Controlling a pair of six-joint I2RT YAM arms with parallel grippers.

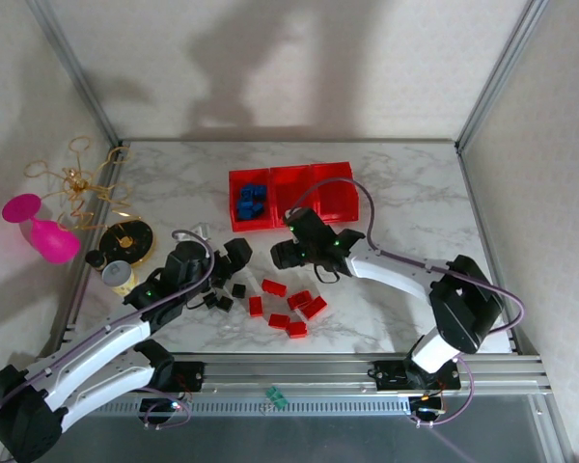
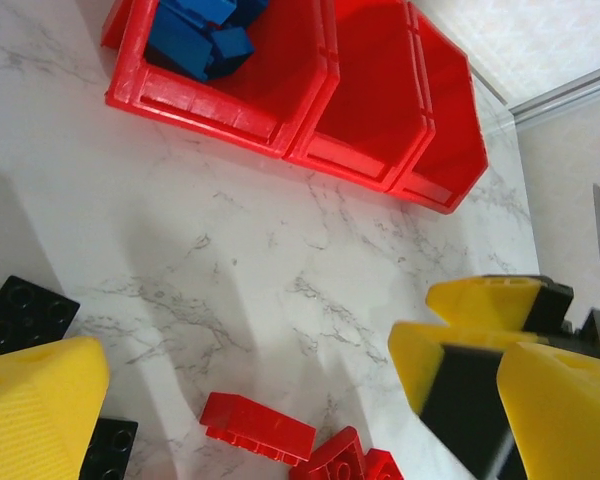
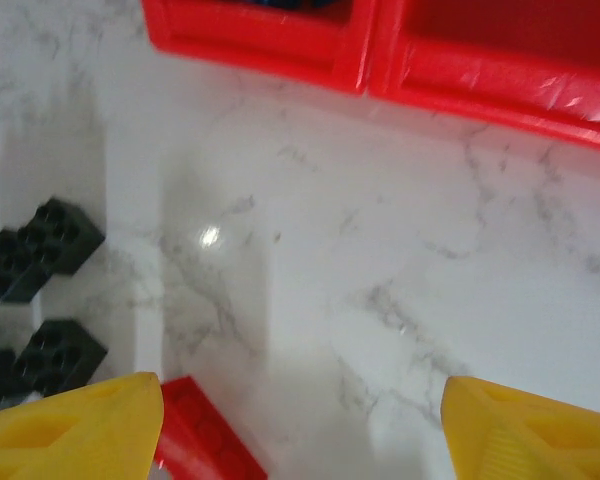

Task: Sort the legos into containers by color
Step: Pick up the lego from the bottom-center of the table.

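Three joined red containers [image 1: 291, 193] stand at the back middle of the table. The left one holds blue legos [image 1: 251, 201] [image 2: 195, 35]. Red legos [image 1: 294, 307] lie scattered in front, and black legos [image 1: 227, 297] lie to their left. My left gripper [image 1: 234, 258] [image 2: 300, 385] is open over the marble, with a red lego [image 2: 257, 428] and a black lego [image 2: 25, 315] below it. My right gripper [image 1: 282, 254] [image 3: 305, 405] is open just beside it, low over the table. A red lego [image 3: 205, 445] lies by its left finger, black legos [image 3: 40, 250] further left.
A pink goblet [image 1: 39, 227], gold wire [image 1: 77, 183], a yellow-and-black disc [image 1: 128, 239] and a grey cap [image 1: 116, 275] crowd the left edge. A small green piece [image 1: 276, 396] lies on the front rail. The two grippers nearly meet above the bricks.
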